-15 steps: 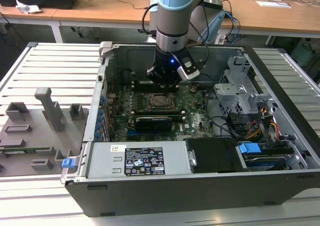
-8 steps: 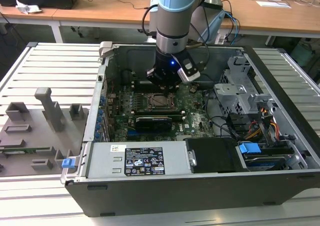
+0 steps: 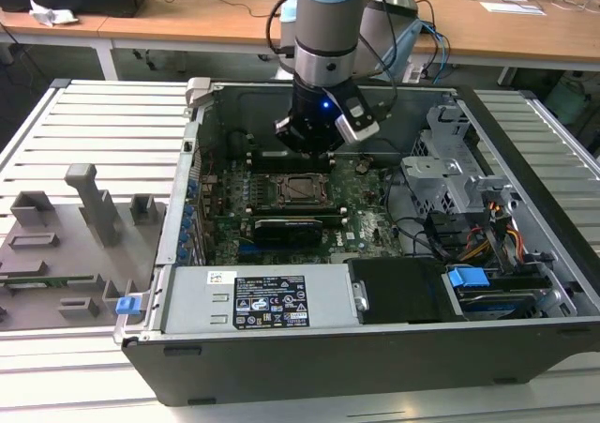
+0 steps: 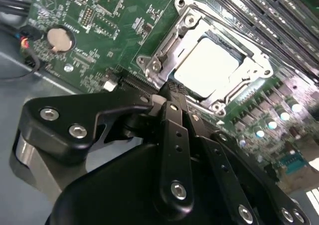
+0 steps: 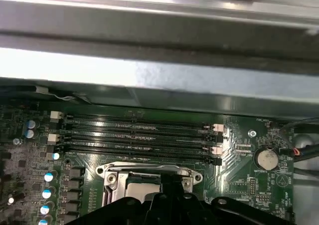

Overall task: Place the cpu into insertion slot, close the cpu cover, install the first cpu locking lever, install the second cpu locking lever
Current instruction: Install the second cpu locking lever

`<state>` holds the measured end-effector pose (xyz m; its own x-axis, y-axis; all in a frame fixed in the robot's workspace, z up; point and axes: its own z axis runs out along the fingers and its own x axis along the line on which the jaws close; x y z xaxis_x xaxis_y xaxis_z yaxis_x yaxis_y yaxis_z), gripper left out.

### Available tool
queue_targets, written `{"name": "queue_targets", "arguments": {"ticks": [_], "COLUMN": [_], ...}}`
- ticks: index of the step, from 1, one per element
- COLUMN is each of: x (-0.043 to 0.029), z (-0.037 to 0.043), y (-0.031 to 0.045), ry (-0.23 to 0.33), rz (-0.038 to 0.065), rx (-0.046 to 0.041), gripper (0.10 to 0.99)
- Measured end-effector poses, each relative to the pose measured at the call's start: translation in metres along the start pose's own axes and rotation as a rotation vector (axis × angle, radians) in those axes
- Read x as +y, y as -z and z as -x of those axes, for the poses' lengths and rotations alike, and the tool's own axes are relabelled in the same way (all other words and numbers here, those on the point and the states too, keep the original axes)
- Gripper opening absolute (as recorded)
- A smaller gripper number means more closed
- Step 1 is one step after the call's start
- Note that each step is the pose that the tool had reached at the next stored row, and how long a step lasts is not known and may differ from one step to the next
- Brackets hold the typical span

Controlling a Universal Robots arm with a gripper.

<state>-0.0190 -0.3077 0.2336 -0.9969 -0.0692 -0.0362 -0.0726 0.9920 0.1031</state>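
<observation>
Open computer case (image 3: 375,348) of grey sheet metal on a ribbed pale counter (image 3: 94,123), seen in the exterior view. Inside lies a green circuit board (image 3: 366,207), matt and densely studded with components. Just above the frame's centre sits the insertion slot (image 3: 298,188), a square socket ringed by a bright metal bracket. The cpu (image 4: 207,65), flat with a dull silvery top, rests inside it in the second wrist view, upper centre. The cpu cover (image 4: 164,50), a thin silvery frame with a square window, lies down around the chip. The black gripper (image 4: 172,93) hovers at the socket's edge; its fingers appear clenched together, grasping nothing. Long narrow black memory slots (image 5: 139,135) run across the middle of the first wrist view, with a round coin battery (image 5: 265,158) at centre right.
</observation>
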Motion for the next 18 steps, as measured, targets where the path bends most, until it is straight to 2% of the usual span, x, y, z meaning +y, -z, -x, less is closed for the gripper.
{"name": "queue_targets", "arguments": {"ticks": [1,2,12,18], "x": [0.0005,-0.0001,-0.0294,-0.0382], "z": [0.0002,0.0001,-0.0024,-0.0030], "y": [0.0050,0.0056,0.0084,0.0093], "ry": [0.000,0.000,0.000,0.000], "rz": [0.000,0.000,0.000,0.001], "rx": [0.0001,0.0000,0.0001,0.0006], "gripper": [0.106,0.106,0.106,0.106]}}
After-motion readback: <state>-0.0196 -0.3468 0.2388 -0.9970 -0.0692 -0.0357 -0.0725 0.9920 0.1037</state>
